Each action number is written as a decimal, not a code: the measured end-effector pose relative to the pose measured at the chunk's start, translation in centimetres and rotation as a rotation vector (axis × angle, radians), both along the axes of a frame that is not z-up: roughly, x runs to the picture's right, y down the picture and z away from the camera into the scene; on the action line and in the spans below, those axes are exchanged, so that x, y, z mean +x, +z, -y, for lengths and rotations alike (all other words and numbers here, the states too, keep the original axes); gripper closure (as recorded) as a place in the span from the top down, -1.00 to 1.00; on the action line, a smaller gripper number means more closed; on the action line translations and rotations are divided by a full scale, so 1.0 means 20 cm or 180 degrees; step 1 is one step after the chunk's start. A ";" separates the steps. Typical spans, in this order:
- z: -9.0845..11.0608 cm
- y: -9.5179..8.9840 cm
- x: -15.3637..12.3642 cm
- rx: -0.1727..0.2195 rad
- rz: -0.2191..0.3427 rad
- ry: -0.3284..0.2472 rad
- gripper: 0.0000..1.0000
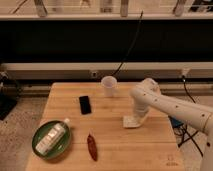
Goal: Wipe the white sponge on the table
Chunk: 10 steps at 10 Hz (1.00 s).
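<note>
The white sponge (pixel 131 121) lies flat on the right half of the bamboo-coloured table (pixel 107 140). My white arm reaches in from the right and bends down over it. My gripper (pixel 137 117) is at the arm's lower end, pressed down onto the sponge's right part. The sponge's left edge shows past the gripper.
A white cup (pixel 108 86) stands at the table's back middle. A black phone (pixel 85 104) lies left of centre. A green plate (pixel 51 139) with a white bottle (pixel 52 137) sits at the front left. A dark red pepper-like object (pixel 92 146) lies near the front edge. Cables hang behind.
</note>
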<state>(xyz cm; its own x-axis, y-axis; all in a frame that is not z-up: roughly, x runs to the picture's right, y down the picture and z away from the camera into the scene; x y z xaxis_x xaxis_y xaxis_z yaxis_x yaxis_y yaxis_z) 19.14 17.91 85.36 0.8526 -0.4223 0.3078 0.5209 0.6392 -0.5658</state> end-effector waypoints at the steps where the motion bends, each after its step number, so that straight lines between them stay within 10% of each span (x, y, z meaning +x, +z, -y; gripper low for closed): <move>1: 0.01 0.01 -0.05 0.0015 0.0049 0.0006 -1.00; 10: -0.08 -0.07 -0.03 -0.0002 0.0094 -0.0047 -1.00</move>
